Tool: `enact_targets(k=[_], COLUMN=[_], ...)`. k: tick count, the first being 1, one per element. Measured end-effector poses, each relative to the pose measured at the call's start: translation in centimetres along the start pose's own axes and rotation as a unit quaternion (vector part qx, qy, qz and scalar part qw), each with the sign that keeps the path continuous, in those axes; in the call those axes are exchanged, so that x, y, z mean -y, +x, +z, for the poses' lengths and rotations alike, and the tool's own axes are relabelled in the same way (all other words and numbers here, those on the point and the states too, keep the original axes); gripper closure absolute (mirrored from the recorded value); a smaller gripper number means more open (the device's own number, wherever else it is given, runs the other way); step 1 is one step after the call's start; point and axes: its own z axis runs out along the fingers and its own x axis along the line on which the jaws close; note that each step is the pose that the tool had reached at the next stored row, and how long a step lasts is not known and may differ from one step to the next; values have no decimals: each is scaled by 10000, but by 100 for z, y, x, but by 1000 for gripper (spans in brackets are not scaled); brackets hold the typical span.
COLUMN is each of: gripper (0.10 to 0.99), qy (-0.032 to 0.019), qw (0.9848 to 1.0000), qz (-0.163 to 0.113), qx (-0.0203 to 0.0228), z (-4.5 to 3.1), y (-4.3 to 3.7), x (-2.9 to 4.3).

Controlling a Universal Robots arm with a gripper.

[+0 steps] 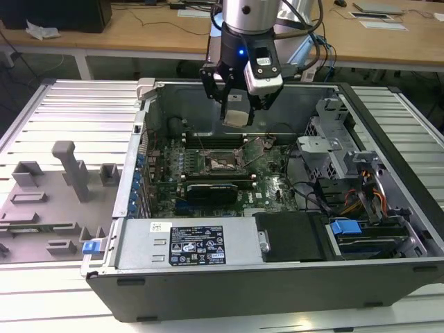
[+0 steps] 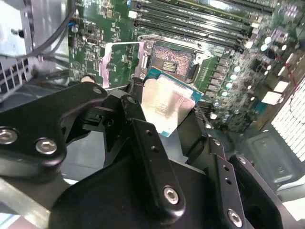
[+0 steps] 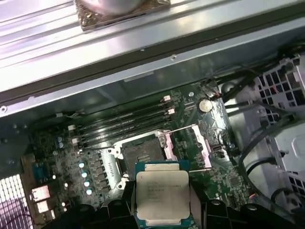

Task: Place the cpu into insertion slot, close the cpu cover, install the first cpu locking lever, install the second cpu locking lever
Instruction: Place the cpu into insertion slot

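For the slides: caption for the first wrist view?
Pincer holds the cpu in the air near the bare insertion slot, cpu cover flipped open.

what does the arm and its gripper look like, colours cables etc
The arm is a shiny silver cylinder with dark cables alongside. The gripper is black, with a blue light, angular linked fingers fixed by silver screws, and a pale grey box beside it.
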Motion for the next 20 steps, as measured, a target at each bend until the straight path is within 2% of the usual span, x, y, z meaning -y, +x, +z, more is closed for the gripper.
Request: enact_targets(k=[4, 6, 8, 10, 12, 13, 15, 16, 18, 20], gripper=[545, 545, 545, 545, 545, 545, 545, 545, 545, 545], qy=[-2, -4, -5, -7, -8, -10, -11, -11, -12, -14], qw=[9990, 9969, 9954, 9916, 9891, 9868, 9838, 9809, 9772, 9726], qz=[448, 789, 956, 1289, 1466, 1614, 1785, 1940, 2118, 2316], qx=[37, 65, 79, 107, 121, 134, 148, 161, 175, 192], z=[8, 15, 18, 25, 30, 34, 39, 44, 50, 57], y=[0, 0, 0, 0, 0, 0, 0, 0, 0, 0], x=[1, 1, 2, 2, 3, 3, 3, 4, 4, 5])
